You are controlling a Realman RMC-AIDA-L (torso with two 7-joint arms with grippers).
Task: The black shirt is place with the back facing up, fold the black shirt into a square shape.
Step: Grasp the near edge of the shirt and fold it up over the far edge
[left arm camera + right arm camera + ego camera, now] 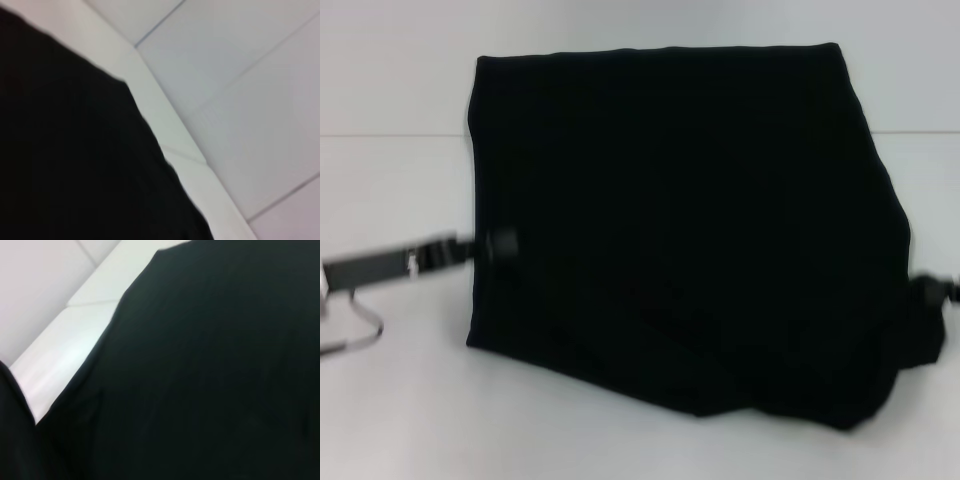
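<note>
White bench (400, 400) fills the ground under a single black shirt (680, 220), which lies at centre as a broad, roughly rectangular slab, wider than it is deep, its long axis running across your view from left arm to right arm. Your left claw (490, 243) sits at the shirt's left edge about halfway down, touching the cloth. Your right claw (932, 292) is at the opposite edge, where the fabric bunches at the near right corner. You cannot tell from these views whether either claw is parted or clamped on cloth. The shirt lies between the two claws, so each arm has its own side equally at hand; judging by this, the next fold turns on that left-to-right span. Count: one shirt, two claws, one bench.
</note>
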